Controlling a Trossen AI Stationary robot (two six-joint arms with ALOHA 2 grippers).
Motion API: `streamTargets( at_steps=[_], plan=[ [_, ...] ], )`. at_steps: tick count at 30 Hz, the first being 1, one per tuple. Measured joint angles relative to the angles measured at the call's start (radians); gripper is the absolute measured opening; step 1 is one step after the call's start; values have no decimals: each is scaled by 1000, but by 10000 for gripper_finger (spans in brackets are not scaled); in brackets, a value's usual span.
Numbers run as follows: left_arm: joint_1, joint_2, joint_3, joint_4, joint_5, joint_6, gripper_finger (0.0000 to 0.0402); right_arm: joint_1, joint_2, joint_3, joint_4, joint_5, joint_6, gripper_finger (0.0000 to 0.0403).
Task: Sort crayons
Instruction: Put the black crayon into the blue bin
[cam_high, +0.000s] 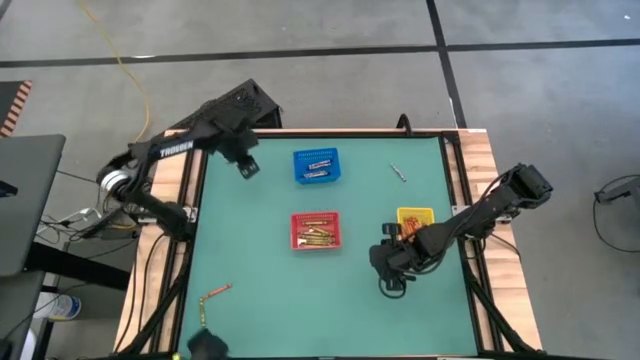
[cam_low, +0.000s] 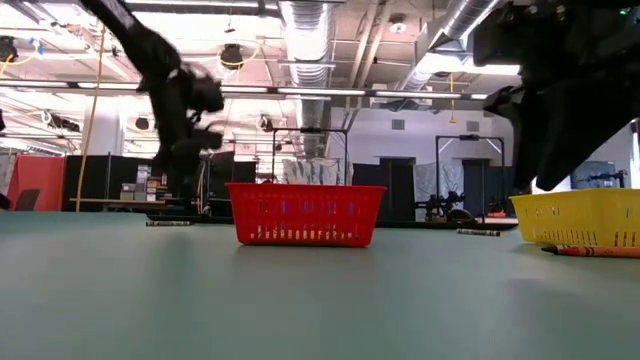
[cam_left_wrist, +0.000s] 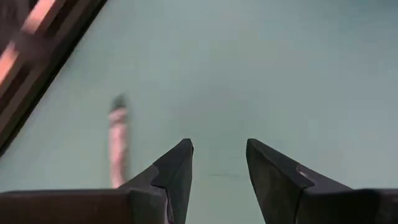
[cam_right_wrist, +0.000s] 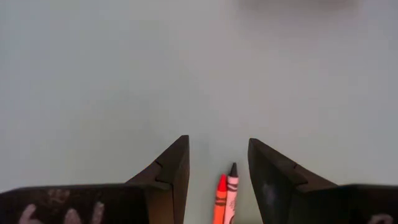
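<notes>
Crayons lie sorted in three small mesh baskets: blue (cam_high: 316, 166), red (cam_high: 315, 230) and yellow (cam_high: 415, 217). My right gripper (cam_right_wrist: 217, 142) hangs open just in front of the yellow basket, pointing down. An orange crayon (cam_right_wrist: 221, 198) and a pale crayon (cam_right_wrist: 232, 186) lie side by side on the mat between its fingers, untouched. My left gripper (cam_left_wrist: 217, 146) is open above the far left of the mat, left of the blue basket, with nothing between its fingers. A blurred pale crayon (cam_left_wrist: 117, 140) lies on the mat beside it.
Loose crayons lie on the green mat: a grey one (cam_high: 398, 172) at the far right, a red-orange one (cam_high: 215, 292) at the near left. The mat's dark and wooden border (cam_left_wrist: 37, 50) runs close to my left gripper. Bare mat lies between the baskets and the near edge.
</notes>
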Motion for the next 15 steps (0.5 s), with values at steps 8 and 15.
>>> streamTargets(
  at_steps=[8, 15],
  plan=[
    [166, 168, 27, 87, -47, 73, 141, -22, 0, 0, 7, -8, -6, 154],
    [168, 263, 33, 118, -149, 133, 141, -22, 0, 0, 16, -12, 1, 154]
  ],
)
